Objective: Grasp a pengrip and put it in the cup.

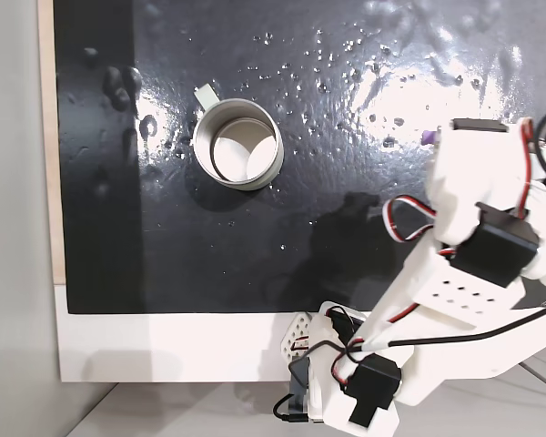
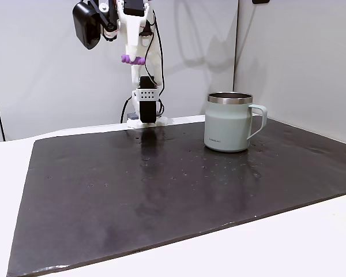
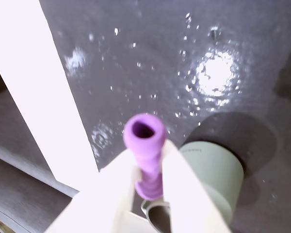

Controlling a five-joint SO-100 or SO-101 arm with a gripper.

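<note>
Fixed view from above: cup (image 1: pixel 237 144) upright on the black mat (image 1: pixel 164 246); pengrip (image 1: pixel 428 137) a purple sliver, mostly hidden by the arm.

Side fixed view: pengrip (image 2: pixel 132 59) held high, well left of the cup (image 2: pixel 228 122).

Wrist view: gripper (image 3: pixel 149 162) clamped on pengrip (image 3: pixel 145 141) — cup (image 3: pixel 211 174) partly covered, blurred.

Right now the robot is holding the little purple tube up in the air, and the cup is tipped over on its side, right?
Not quite. The gripper does hold the purple pengrip up in the air, but the cup is not tipped over. It stands upright on the black mat, as a fixed view from the side shows.
</note>
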